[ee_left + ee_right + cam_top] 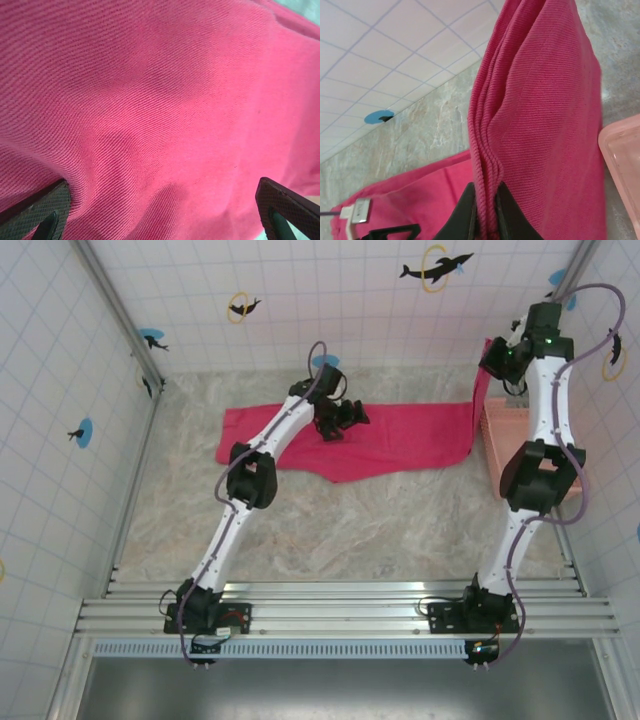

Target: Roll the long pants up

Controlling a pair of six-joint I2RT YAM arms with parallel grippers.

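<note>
The long pants are bright pink-red cloth spread flat across the back of the table. Their right end is lifted upright off the table. My left gripper sits low over the middle of the cloth. In the left wrist view it is open, its two fingers wide apart with cloth spanning the gap. My right gripper is at the back right beside the basket. In the right wrist view it is shut on the stacked, folded edge of the pants, which hang down from the jaws.
A pale pink plastic basket stands at the right edge of the table, right next to the lifted cloth; its rim is close to the right gripper. Tiled walls close in the back and sides. Bare marbled tabletop lies in front of the pants.
</note>
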